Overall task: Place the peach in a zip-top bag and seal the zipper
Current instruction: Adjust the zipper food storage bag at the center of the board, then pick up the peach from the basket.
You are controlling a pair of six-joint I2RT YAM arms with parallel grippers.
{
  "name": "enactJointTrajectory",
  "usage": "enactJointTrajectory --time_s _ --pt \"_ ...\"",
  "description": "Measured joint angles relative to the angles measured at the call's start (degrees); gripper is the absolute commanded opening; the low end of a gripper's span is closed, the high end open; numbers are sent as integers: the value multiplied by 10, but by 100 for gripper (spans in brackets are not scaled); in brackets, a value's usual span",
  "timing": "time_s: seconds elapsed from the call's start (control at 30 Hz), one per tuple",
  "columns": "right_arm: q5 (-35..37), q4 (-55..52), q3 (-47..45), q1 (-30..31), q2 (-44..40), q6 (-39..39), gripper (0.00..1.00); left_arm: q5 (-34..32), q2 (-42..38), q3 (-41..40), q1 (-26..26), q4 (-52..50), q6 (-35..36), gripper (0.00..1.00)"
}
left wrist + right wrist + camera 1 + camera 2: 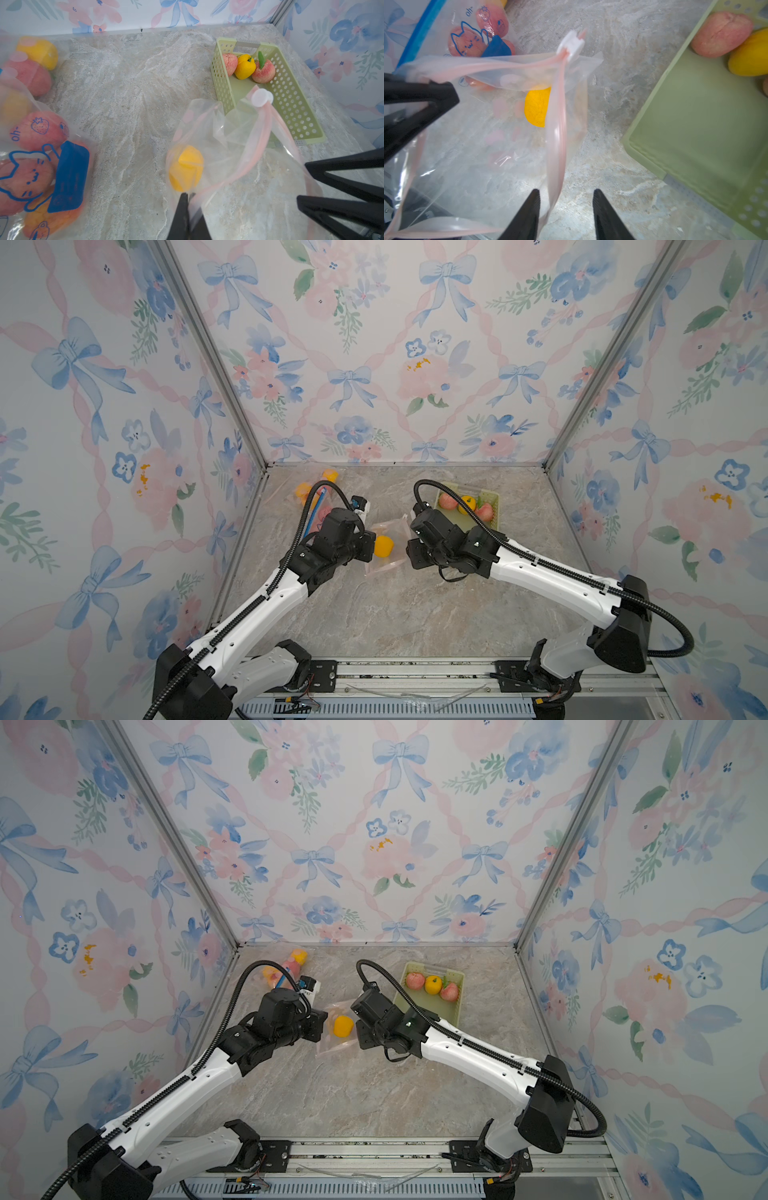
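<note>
A clear zip-top bag [239, 145] with a pink zipper strip lies between both arms on the marble table, also seen in both top views [380, 566] [332, 1046]. Its mouth gapes open, and the white slider [260, 97] [571, 46] sits at the far end. A yellow fruit [383, 546] [186, 168] [536, 108] rests inside. My left gripper [188, 194] is shut on the bag's rim by the fruit. My right gripper [566, 191] stands open; the pink strip hangs loose between its fingers. Two pink peaches [264, 71] [229, 63] lie in the green basket [301, 124].
The basket [490, 514] [457, 1006] stands at the back right, close behind my right wrist, and holds a yellow pepper [245, 66] too. Filled printed bags [311, 497] [37, 145] [467, 41] lie at the back left. Flat spare bags [415, 691] rest on the front rail.
</note>
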Motion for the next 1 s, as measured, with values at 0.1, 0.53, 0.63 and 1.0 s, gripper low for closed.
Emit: enactJointTrajectory --time_s 0.1,0.53,0.63,1.0 --pt "-31 19 0 -15 -5 -9 56 5 4 -2 0 5 -10 0" --pt "-47 19 10 -209 -58 -38 70 25 36 -2 -1 9 -26 0" --pt "-42 25 10 -263 -27 -49 71 30 37 -2 -1 9 -26 0" --pt "-53 80 78 -351 212 -81 67 43 48 -2 -4 12 -26 0"
